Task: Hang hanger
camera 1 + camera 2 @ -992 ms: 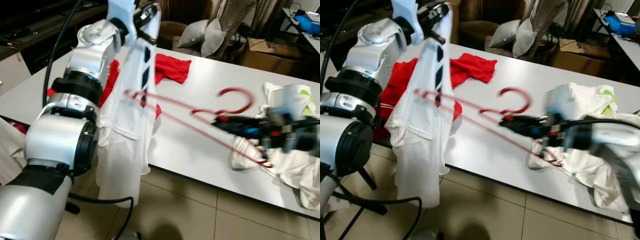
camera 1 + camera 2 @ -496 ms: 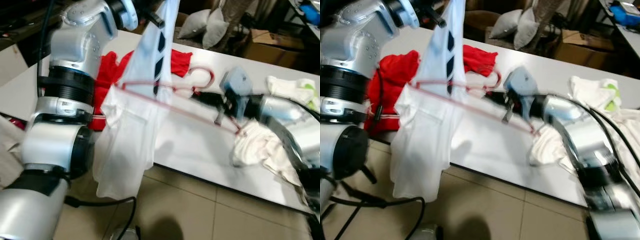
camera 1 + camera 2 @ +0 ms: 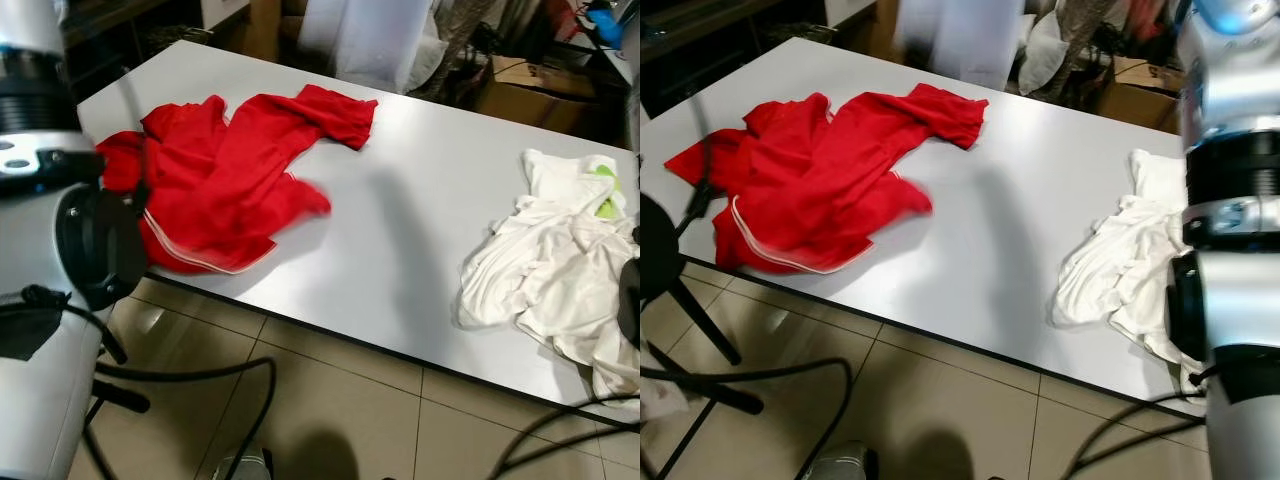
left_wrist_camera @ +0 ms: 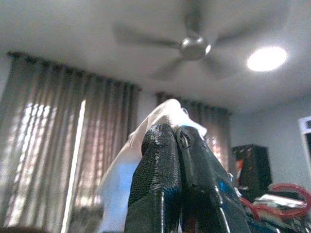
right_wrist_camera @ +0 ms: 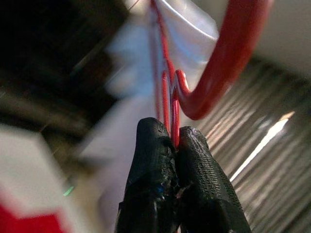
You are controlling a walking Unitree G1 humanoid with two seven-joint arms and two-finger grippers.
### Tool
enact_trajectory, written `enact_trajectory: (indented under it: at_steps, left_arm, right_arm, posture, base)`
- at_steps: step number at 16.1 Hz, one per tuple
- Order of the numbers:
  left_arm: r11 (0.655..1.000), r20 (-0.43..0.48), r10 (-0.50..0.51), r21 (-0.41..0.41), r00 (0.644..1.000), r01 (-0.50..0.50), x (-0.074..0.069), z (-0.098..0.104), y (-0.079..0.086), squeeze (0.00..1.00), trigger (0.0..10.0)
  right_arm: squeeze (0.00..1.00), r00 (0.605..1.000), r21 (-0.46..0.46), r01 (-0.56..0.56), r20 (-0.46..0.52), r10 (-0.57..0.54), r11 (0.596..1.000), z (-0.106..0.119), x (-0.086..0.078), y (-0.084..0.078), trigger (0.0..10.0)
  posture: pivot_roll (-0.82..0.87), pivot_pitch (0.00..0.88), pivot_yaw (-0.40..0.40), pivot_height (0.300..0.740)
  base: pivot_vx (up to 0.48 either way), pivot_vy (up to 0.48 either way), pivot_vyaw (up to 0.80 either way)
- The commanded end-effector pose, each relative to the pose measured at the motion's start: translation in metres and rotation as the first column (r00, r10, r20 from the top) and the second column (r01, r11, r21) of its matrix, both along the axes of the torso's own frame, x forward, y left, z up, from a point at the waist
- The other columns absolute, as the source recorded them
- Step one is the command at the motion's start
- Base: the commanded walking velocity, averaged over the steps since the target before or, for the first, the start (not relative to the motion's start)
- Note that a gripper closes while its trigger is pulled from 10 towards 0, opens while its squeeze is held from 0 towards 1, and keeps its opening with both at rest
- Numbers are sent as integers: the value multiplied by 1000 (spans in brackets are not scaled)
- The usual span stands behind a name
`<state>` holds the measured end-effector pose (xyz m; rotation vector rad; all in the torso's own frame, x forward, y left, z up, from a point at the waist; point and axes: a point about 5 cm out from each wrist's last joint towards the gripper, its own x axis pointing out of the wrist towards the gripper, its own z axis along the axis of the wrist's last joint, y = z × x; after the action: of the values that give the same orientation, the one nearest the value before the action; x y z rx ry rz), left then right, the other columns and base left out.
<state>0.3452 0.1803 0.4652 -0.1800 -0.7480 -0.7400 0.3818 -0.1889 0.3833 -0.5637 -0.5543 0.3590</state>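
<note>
My right gripper is clamped on the hanger at its neck, hook curving up beyond the fingertips. My left gripper pinches the white shirt, raised toward the ceiling.

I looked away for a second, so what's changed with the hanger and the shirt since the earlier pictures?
Both arms have gone up: the white shirt, earlier draped low over the table edge, now hangs high behind the table. The left gripper still pinches its fabric, and the right gripper still clamps the red hanger. The red garment and white pile lie as before.
</note>
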Motion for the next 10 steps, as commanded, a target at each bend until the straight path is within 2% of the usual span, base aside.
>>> enact_trajectory:
  at_steps: [1, 2, 4, 5, 6, 7, 8, 9, 10]
  left_arm:
    - [994, -79, 48, 98, 996, -40, 15, -28, -13, 0, 10000]
    - [991, -106, 64, 128, 992, -50, 20, -39, -18, 0, 10000]
    - [973, -283, 143, 215, 948, -82, 47, -103, -42, 0, 10000]
    - [941, -303, 225, 314, 926, -126, 54, -133, -53, 0, 10000]
    - [910, -306, 268, 392, 914, -136, 57, -153, -60, 0, 10000]
    - [843, -303, 341, 518, 890, -147, 59, -191, -71, 0, 10000]
    - [821, -326, 411, 538, 852, -190, 62, -212, -73, 0, 10000]
    - [817, -332, 456, 524, 826, -241, 66, -213, -70, 0, 10000]
    - [815, -329, 472, 518, 818, -262, 67, -211, -69, 0, 10000]
  right_arm:
    - [0, 988, -88, -36, -150, 22, 995, -47, 9, 4, 10000]
    - [0, 983, -104, -52, -178, 33, 993, -59, 11, 6, 10000]
    - [0, 933, -124, -146, -348, 94, 982, -122, 10, 11, 10000]
    - [0, 909, -142, -193, -398, 123, 971, -145, 3, 12, 10000]
    - [0, 888, -147, -221, -439, 136, 964, -158, -1, 11, 10000]
    - [0, 853, -152, -279, -493, 171, 948, -178, -13, 8, 10000]
    - [0, 828, -146, -329, -520, 210, 933, -186, -26, 2, 10000]
    - [0, 812, -150, -365, -535, 235, 919, -185, -35, -4, 10000]
    - [0, 805, -155, -380, -540, 244, 912, -183, -38, -6, 10000]
  posture:
    - [154, 0, -81, 740]
    - [154, 0, -79, 740]
    - [155, 0, -74, 740]
    - [153, 0, -69, 740]
    - [149, 0, -61, 740]
    - [143, 0, -50, 740]
    - [122, 0, -25, 740]
    - [117, 0, -17, 740]
    - [116, 0, -15, 740]
  base:
    - [0, 0, 0]
    - [0, 0, 0]
    - [0, 0, 0]
    - [0, 0, 0]
    - [0, 0, 0]
    - [0, 0, 0]
    - [0, 0, 0]
    - [0, 0, 0]
    - [0, 0, 0]
